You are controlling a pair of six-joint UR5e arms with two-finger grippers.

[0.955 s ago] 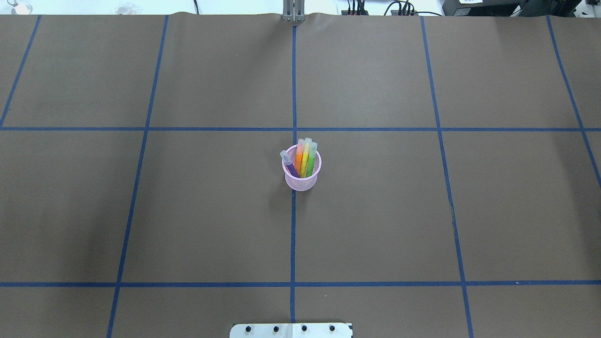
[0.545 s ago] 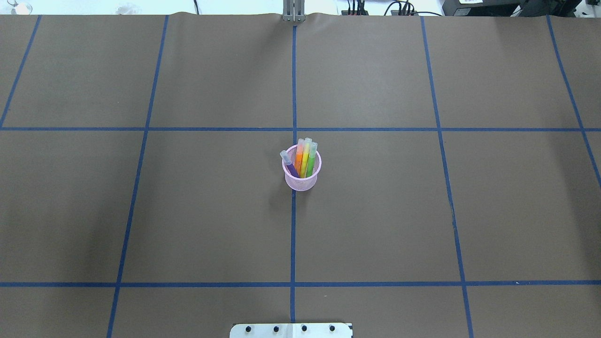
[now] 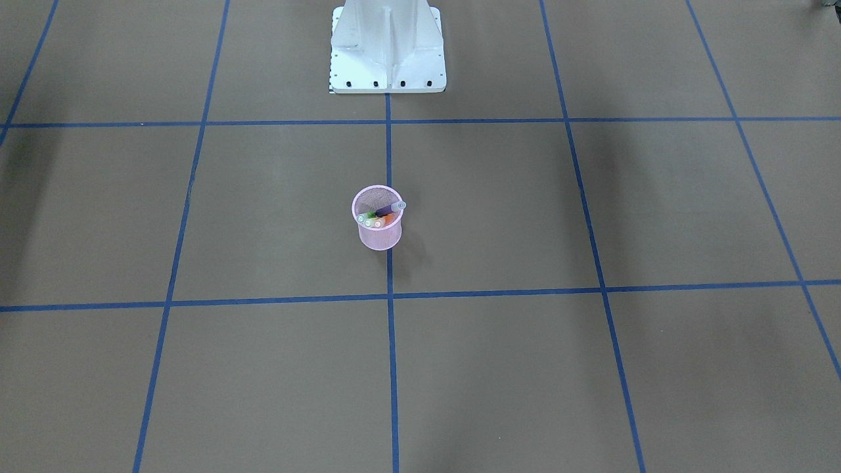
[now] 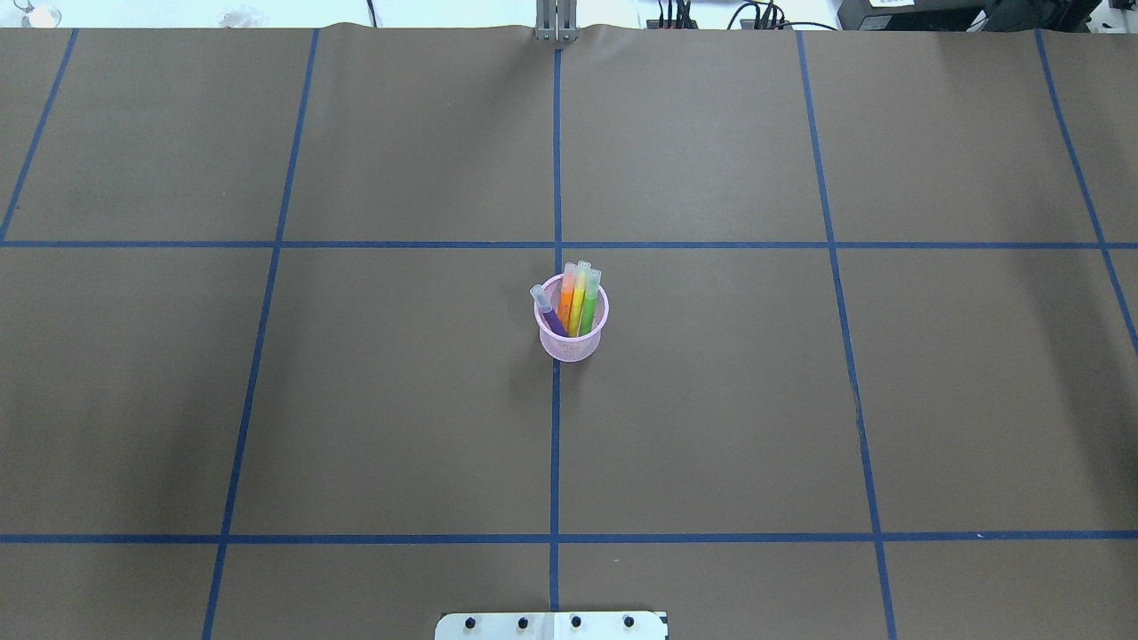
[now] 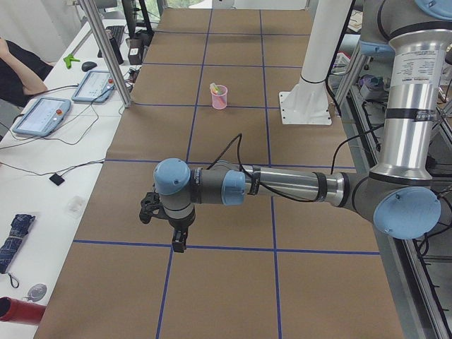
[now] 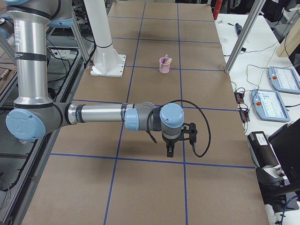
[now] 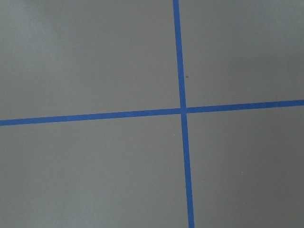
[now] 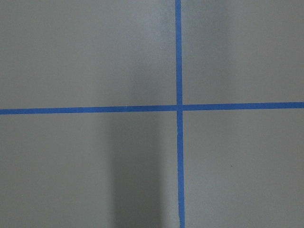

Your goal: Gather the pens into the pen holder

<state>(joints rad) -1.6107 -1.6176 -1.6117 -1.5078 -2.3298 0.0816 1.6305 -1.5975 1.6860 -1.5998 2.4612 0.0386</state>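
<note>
The pink mesh pen holder (image 4: 572, 345) stands upright on the centre tape line, also seen in the front-facing view (image 3: 379, 238). Several pens stand inside it: a purple pen (image 4: 551, 316) leaning left, then an orange pen (image 4: 566, 300), a yellow one and a green pen (image 4: 590, 307), with their whitish caps above the rim. My left gripper (image 5: 179, 244) hangs over the table's left end, far from the holder. My right gripper (image 6: 169, 152) hangs over the right end. Whether either is open or shut I cannot tell. Both wrist views show only brown table and a blue tape crossing.
The white robot base (image 3: 387, 49) stands at the table's near-robot edge behind the holder. Beside the table's ends are metal posts (image 6: 241, 37), tablets (image 5: 44, 114) and cables. A person (image 5: 18, 67) sits at the bench opposite the robot base.
</note>
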